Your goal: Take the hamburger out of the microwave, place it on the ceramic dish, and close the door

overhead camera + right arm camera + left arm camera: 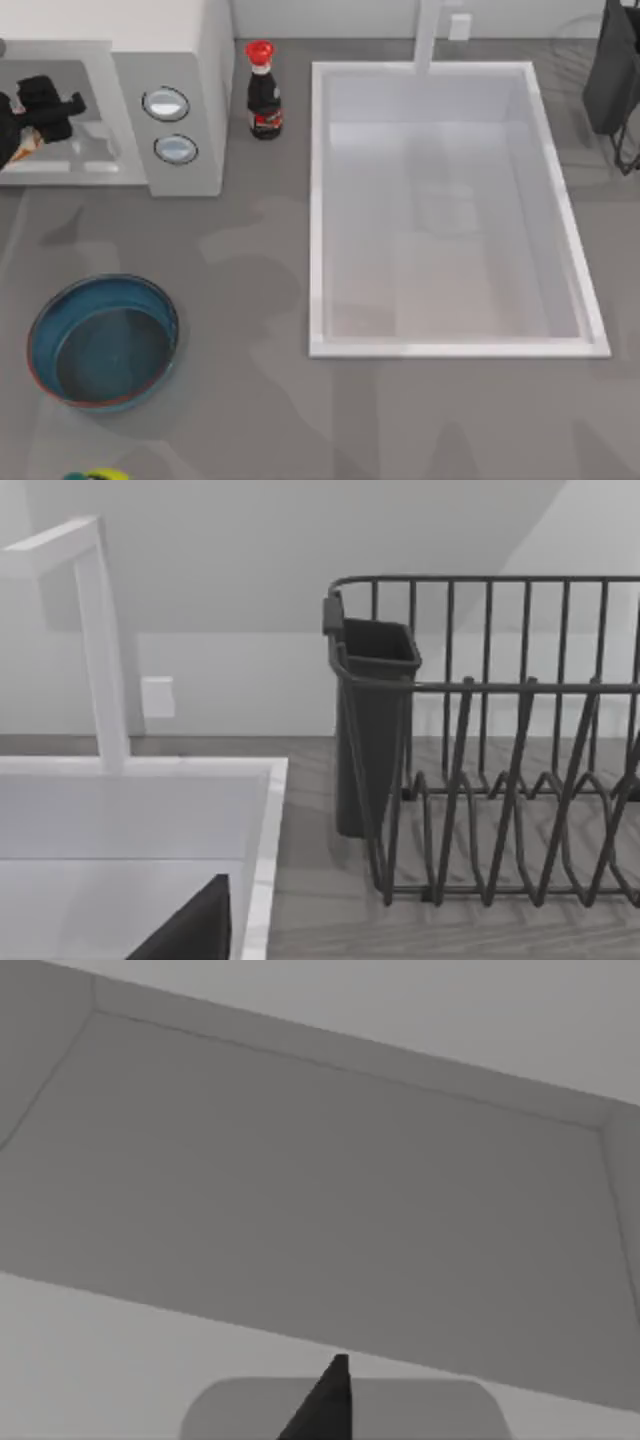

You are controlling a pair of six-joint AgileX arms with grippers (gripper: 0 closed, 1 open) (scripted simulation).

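Observation:
The microwave [185, 60] stands at the table's back left with its grey cavity [320, 1180] open toward the front. My left gripper [40, 112] reaches into that cavity. Right beside it, low in the opening, a small pale lump with an orange spot peeks out: the hamburger [27, 148]. I cannot tell whether the gripper holds it. The door is out of view. The ceramic dish [103, 342], a blue bowl with a reddish rim, rests empty at the front left. My right arm [615, 70] is out of view off the front right.
A large white sink [320, 210] with a faucet [100, 650] takes up the middle and right. A red-capped dark sauce bottle [263, 92] stands next to the microwave. A black wire dish rack [480, 740] is at the back right. A yellow-green object [95, 475] pokes in at the front left edge.

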